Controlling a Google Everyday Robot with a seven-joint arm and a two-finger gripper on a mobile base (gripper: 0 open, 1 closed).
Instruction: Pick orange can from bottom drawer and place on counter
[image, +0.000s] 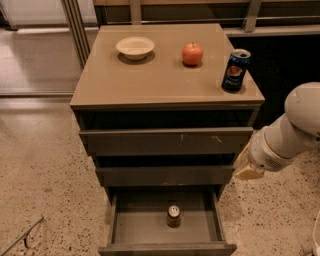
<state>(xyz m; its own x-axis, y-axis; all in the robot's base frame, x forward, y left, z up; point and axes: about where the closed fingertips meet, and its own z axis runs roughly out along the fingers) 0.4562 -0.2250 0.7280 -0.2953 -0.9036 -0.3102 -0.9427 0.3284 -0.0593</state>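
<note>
A: Orange can?
B: Orange can (173, 216) upright, silver top up, about mid-floor of the bottom drawer (167, 247). Touches no wall. That drawer is pulled out; top drawer (165, 142) and middle drawer (165, 176) are shut.

A: Gripper?
B: Gripper (248, 163) just off the right end of the middle drawer, above the can and well to its right. Only a tan tip shows past the white arm (295, 127), probably seen end-on. Cannot tell how wide it stands. Nothing visibly in its hold.

A: Counter?
B: Counter (150, 80) carries 3 items: pale bowl (135, 47) back left, red apple (192, 54) back, right of centre, blue Pepsi can (235, 70) upright near the right edge. All apart from one another.

A: Ground?
B: Speckled floor (45, 170) on both sides; the arm comes in from the right edge.
</note>
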